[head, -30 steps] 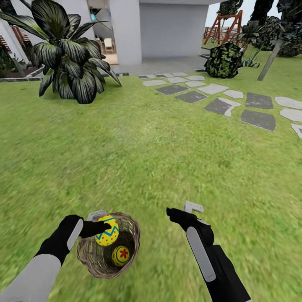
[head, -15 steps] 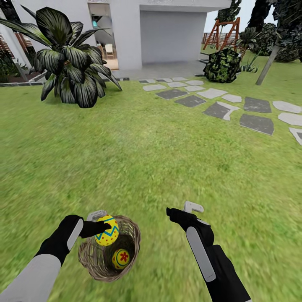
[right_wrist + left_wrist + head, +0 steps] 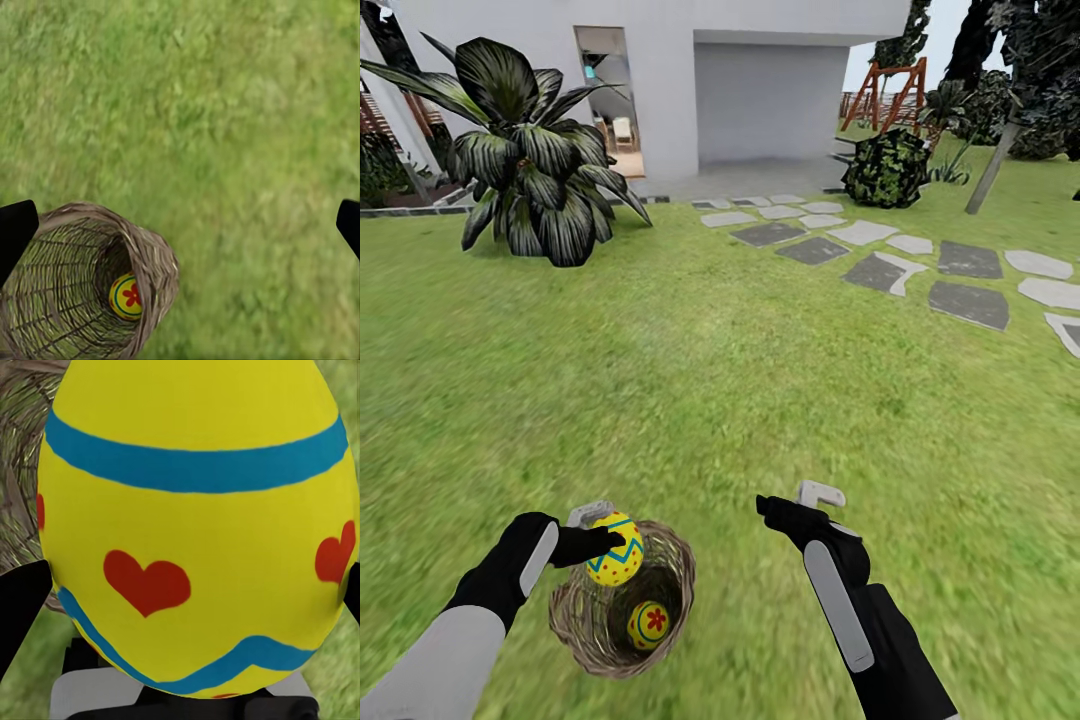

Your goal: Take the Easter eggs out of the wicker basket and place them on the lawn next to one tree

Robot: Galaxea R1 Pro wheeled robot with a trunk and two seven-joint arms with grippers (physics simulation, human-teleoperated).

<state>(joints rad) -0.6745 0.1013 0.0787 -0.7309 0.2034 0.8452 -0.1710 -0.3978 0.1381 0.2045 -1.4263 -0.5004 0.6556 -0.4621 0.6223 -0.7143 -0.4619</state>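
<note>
Left gripper fingers clamp one Easter egg, long axis crosswise, over the wicker basket rim. Second egg lies below, inside. Right gripper spread wide, empty, probably farther off.

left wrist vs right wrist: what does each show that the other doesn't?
Left wrist: the held egg close up, yellow with blue bands and red hearts, gripped in the left claw. Right wrist: the egg in the basket, with a red flower, seen down the basket's opening, and the open right claw over bare grass. Both: the wicker basket and the lawn.
</note>
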